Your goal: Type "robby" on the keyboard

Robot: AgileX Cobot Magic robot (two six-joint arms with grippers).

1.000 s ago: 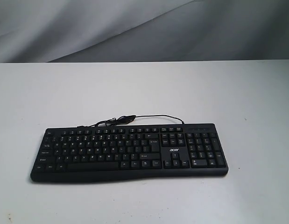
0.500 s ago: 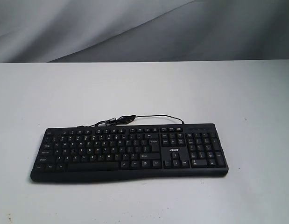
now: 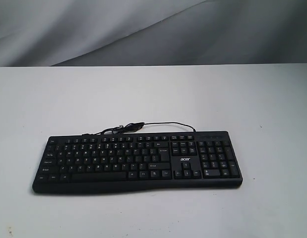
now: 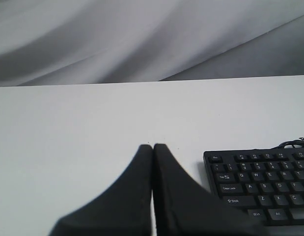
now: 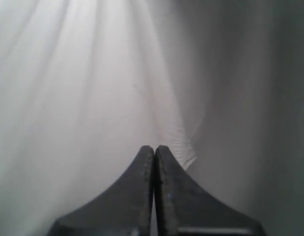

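White tabletop (image 3: 143, 89), grey drape (image 3: 93, 29) behind. Towards the front, keyboard (image 3: 137, 161), long axis side to side. Left end effector (image 4: 152, 146) pressed together, near the keyboard's Esc end; likely the nearer arm. Right end effector (image 5: 154, 147) pressed together too, facing only drape.

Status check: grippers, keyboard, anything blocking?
Left gripper shut, empty, clear of the keyboard. Right gripper shut, empty, pointed at the backdrop. Keyboard flat on the table, cable behind it; keys unobstructed.
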